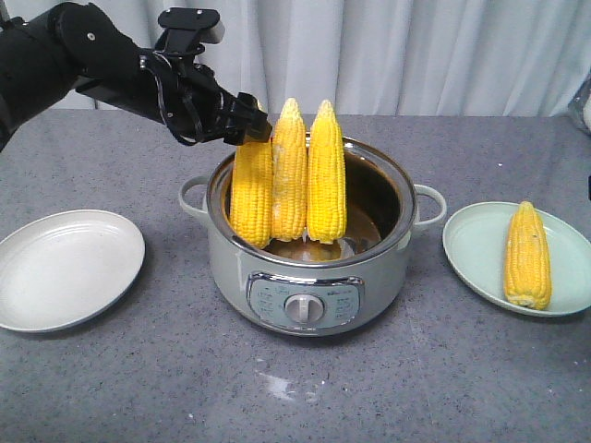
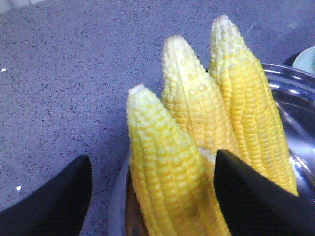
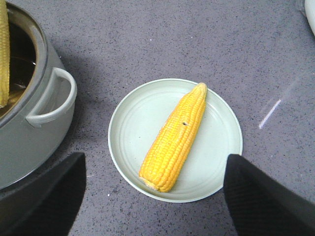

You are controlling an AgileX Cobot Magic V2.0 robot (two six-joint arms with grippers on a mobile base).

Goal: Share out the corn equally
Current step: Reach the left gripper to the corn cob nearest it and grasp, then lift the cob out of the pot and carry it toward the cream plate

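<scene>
Three bright yellow husked corn cobs (image 1: 289, 171) stand tips-up in the grey-green round electric pot (image 1: 369, 277) at mid-table (image 1: 138, 388). They lean on its rim, so the pale tips are offered to a grasp from above.

Your left tool (image 1: 245, 118) sits spread around the tip of the leftmost cob (image 1: 251, 189). One finger is clear of the kernels; it is not pinching yet.

The white round plate (image 1: 37, 295) on that side holds no corn and is the likely target. A fourth cob (image 1: 527, 256) lies flat on the pale green plate (image 1: 476, 249). Your right tool (image 3: 155, 162) hovers above it, fingers spread, carrying nothing.

Judgement: one cob dealt, three to go. Grip below the taper, or the cob may slip.
</scene>
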